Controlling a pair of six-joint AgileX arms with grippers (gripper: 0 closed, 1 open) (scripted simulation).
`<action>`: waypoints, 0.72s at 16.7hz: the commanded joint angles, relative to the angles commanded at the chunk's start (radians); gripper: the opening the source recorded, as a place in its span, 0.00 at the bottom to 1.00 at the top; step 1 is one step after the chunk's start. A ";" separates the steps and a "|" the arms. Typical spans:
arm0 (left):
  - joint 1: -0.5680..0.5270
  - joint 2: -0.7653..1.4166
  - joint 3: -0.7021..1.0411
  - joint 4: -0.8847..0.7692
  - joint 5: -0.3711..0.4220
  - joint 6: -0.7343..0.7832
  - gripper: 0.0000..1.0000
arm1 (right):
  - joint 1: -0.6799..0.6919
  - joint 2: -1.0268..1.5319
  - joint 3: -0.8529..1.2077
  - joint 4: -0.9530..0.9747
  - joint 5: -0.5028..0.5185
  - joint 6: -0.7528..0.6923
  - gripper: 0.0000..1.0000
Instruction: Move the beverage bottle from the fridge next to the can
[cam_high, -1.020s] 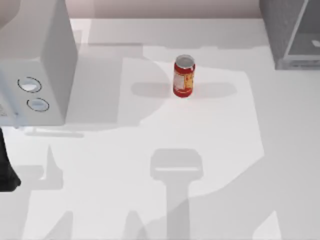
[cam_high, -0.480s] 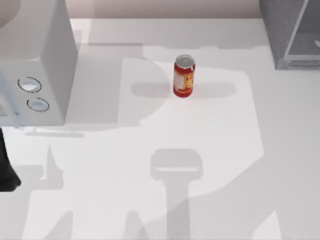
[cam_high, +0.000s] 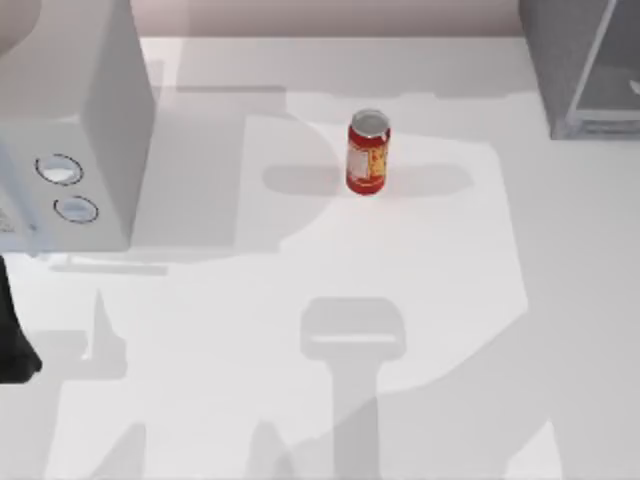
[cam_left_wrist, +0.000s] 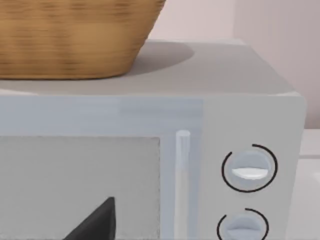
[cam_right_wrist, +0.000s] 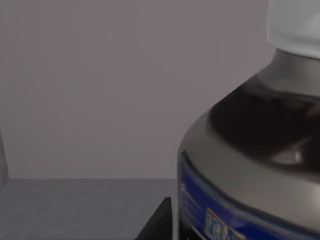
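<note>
The top camera looks down at a slant on the white table (cam_high: 420, 300); the left wrist camera closely faces the light grey two-dial appliance (cam_left_wrist: 240, 115) (shared overhead (cam_high: 70, 150)).

Left arm (cam_high: 12, 335): matte black, dark wedge-shaped fingers (cam_left_wrist: 95, 222).

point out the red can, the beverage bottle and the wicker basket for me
red can (cam_high: 367, 160), top view, on its label.
beverage bottle (cam_right_wrist: 250, 165), right wrist view, on its shoulder.
wicker basket (cam_left_wrist: 75, 35), left wrist view, on its woven side.
</note>
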 joint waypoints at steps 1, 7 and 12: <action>0.000 0.000 0.000 0.000 0.000 0.000 1.00 | 0.000 -0.003 0.001 -0.003 0.000 0.000 0.00; 0.000 0.000 0.000 0.000 0.000 0.000 1.00 | 0.000 -0.097 0.040 -0.137 -0.001 0.001 0.00; 0.000 0.000 0.000 0.000 0.000 0.000 1.00 | 0.000 -0.107 0.042 -0.155 -0.002 0.003 0.00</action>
